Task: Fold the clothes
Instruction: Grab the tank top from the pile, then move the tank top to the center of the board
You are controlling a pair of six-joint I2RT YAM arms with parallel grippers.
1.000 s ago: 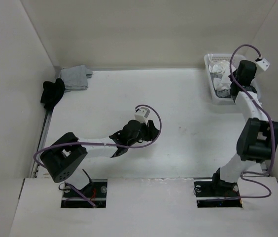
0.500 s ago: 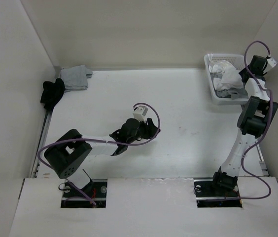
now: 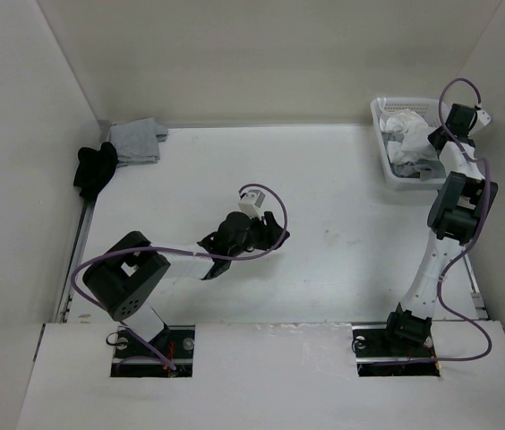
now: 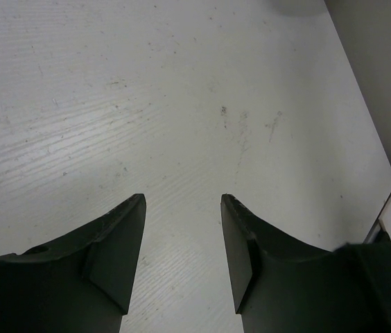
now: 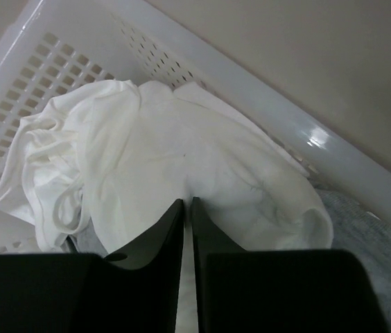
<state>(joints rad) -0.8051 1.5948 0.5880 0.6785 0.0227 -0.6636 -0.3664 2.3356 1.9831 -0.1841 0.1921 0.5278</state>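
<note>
The clothes [image 3: 407,125] are a crumpled white garment heaped in the white basket [image 3: 379,113] at the back right. In the right wrist view the clothes [image 5: 181,146] fill the middle of the basket [image 5: 64,69]. My right gripper [image 5: 187,202] has its jaws nearly together, pinching a fold of the white fabric. From above, the right gripper [image 3: 429,141] reaches down into the basket from its right side. My left gripper [image 3: 275,235] hovers over the bare middle of the table. In the left wrist view the left gripper [image 4: 181,201] stands open with nothing between its fingers.
Folded grey garments [image 3: 136,141] and a black garment [image 3: 96,167] lie at the back left corner. More grey fabric [image 5: 372,225] lies in the basket under the white garment. Walls close in the table at the back and both sides.
My right gripper has dropped onto the white garment in the basket and closed on it. The left gripper has drifted slightly toward the back and stayed open.
</note>
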